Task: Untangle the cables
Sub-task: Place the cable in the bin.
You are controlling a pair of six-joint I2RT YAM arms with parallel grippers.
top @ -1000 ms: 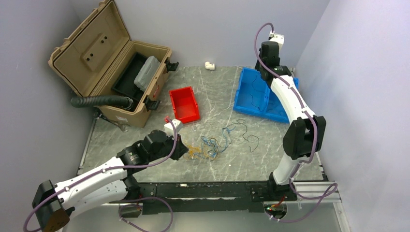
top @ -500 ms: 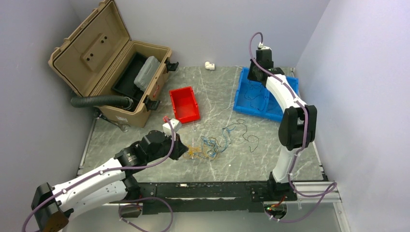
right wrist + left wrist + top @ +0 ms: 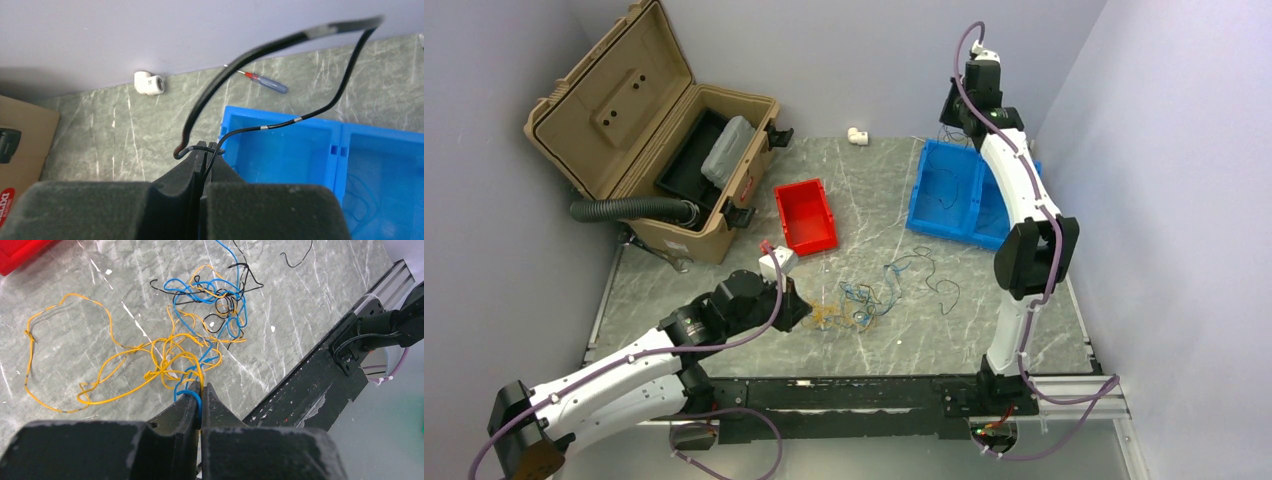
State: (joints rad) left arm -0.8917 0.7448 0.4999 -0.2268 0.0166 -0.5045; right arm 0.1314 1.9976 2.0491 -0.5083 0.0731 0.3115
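Note:
The cables [image 3: 869, 298] lie as a small tangle of orange-yellow, blue and dark wire in the middle of the table. In the left wrist view the tangle [image 3: 215, 305] has orange loops [image 3: 100, 370] spreading left. My left gripper [image 3: 201, 390] is shut on a blue strand and an orange strand at the tangle's near edge; it also shows in the top view [image 3: 802, 310]. My right gripper [image 3: 207, 147] is shut on a dark cable [image 3: 280, 122] that arcs up above the blue bin [image 3: 300, 155]. In the top view it [image 3: 951, 118] is raised at the far end of the table.
The blue bin [image 3: 927, 215] at back right holds some thin wire. A red bin [image 3: 805, 215] stands left of centre. An open tan case [image 3: 624, 110] with a black ribbed hose [image 3: 624, 209] is at back left. A white fitting [image 3: 149, 83] and a small screwdriver [image 3: 265, 82] lie by the back wall.
My right arm dipped toward the blue bin's left side, then rose again toward the back wall with the dark cable. My left gripper has stayed shut at the tangle, hardly moving.

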